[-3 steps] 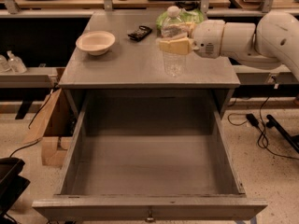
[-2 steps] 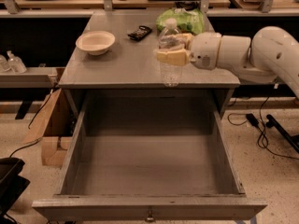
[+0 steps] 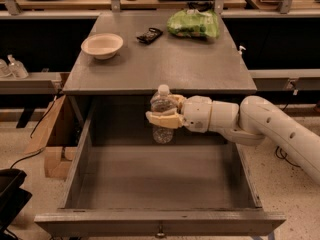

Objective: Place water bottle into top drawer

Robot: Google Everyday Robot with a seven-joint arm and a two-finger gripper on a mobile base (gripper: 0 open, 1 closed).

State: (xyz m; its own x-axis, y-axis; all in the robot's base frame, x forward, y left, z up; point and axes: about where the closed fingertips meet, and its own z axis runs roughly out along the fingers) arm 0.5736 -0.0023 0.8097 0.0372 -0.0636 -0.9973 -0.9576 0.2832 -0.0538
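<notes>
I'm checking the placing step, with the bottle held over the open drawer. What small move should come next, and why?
Probably lower it straight down. The two-finger gripper is shut on the clear ribbed plastic water bottle, which is upright over the back part of the open grey wooden top drawer. Its base appears to hang above the bare drawer floor, so letting go now would likely drop it.

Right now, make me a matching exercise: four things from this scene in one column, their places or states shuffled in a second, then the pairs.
1. water bottle
2. bowl
3. green bag
4. top drawer

A. pulled open
B. tabletop, back right
C. upright in the hand, over the drawer's rear
D. tabletop, back left

Pairs: 1-C, 2-D, 3-B, 4-A
</notes>
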